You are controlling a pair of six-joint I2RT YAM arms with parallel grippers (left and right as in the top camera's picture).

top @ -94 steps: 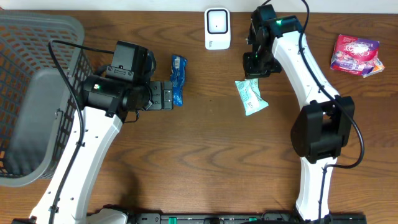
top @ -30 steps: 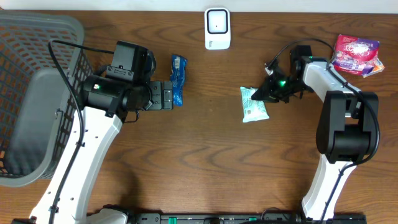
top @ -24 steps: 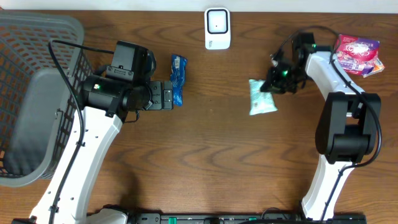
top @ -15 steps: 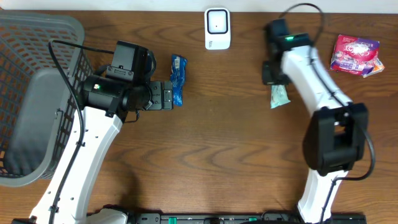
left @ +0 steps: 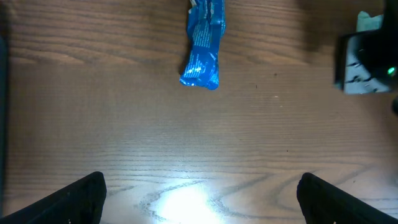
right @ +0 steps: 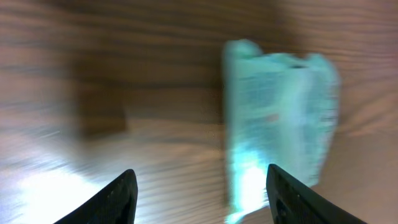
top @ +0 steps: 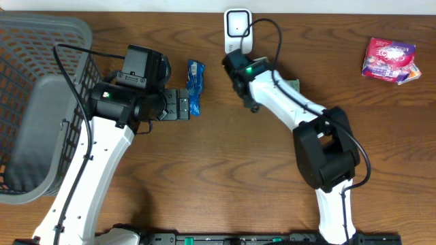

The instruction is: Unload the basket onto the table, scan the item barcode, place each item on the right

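"Two claws, and I'd say neither has hold of anything. Do you see it the same?"

"I do. The left gripper (left: 199,186) has its black fingers (left: 81,199) spread wide over bare wood at the bottom of its own camera's frame. The crinkled blue foil packet (left: 202,46) lies top centre, well ahead of them and untouched."

"And the right one?"

"The right gripper (right: 200,183) is apart too. Its wrist picture is blurred, but the two fingertips stand at the bottom edge with a clear gap and nothing pinched. The mint-green plastic packet (right: 280,118) lies on the brown wooden table (top: 225,170), right of centre in that frame. Its lower end is just by the fingertip at the lower right. Whether it touches that tip I cannot tell."

"From above I barely find it."

"Only a sliver shows there, right of centre near the top, peeking from behind the white right arm (top: 286,102). The arm's end sits just below the white boxy scanner (top: 238,28) at the top middle edge, and the packet lies to the scanner's lower right."

"Anything else about?"

"A grey plastic mesh basket (top: 48,24) fills the upper left. A red and pink snack bag (top: 387,58) lies in the upper right corner, well apart."
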